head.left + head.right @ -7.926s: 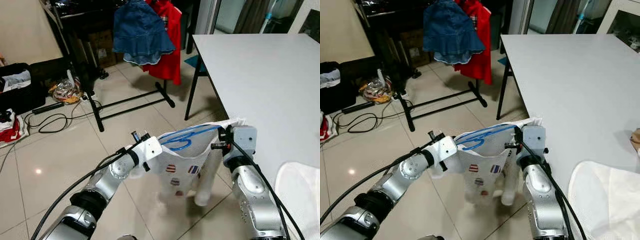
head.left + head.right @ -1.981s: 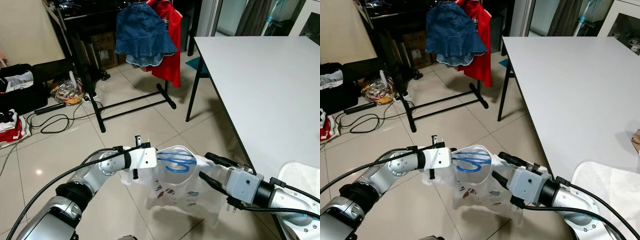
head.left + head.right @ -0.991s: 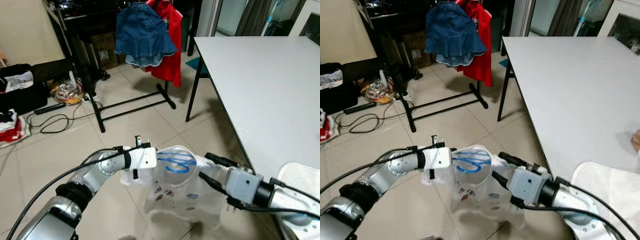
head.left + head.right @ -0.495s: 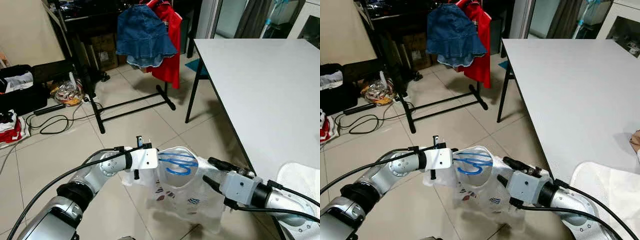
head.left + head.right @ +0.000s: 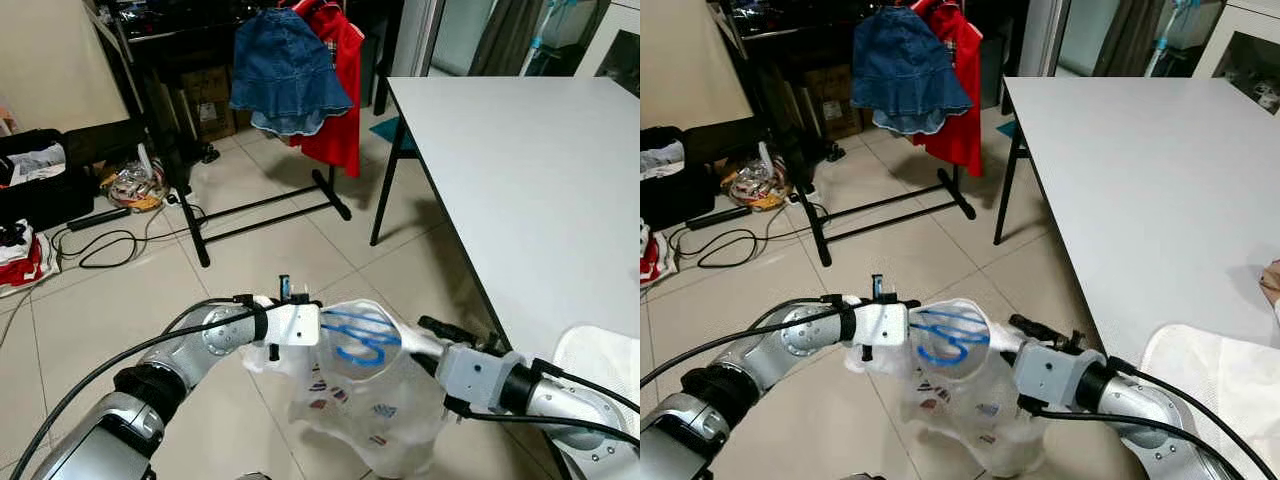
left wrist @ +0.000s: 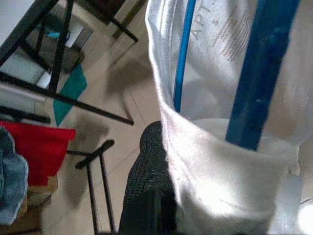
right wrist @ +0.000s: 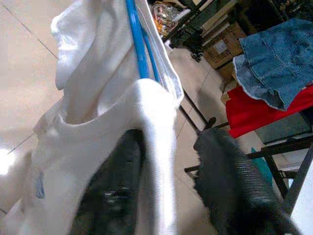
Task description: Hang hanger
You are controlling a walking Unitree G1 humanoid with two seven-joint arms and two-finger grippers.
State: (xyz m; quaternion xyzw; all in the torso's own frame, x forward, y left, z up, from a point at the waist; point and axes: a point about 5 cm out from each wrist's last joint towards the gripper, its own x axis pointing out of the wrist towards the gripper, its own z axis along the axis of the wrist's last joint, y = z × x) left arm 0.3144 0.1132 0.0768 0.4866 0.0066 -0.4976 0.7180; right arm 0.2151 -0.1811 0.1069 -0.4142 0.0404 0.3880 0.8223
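Hanger (image 5: 362, 338) inside white shirt (image 5: 375, 410), left hand (image 5: 300, 322) clamping, right hand (image 5: 432, 345) spread

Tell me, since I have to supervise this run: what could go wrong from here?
The white shirt sags between the left gripper and right gripper, so the blue hanger inside could slip out. The clothes rack stands across the floor, with cables to trip on.

Beige tiled floor (image 5: 90, 310), white table (image 5: 520, 170) on the right, black garment rack (image 5: 260, 200) behind
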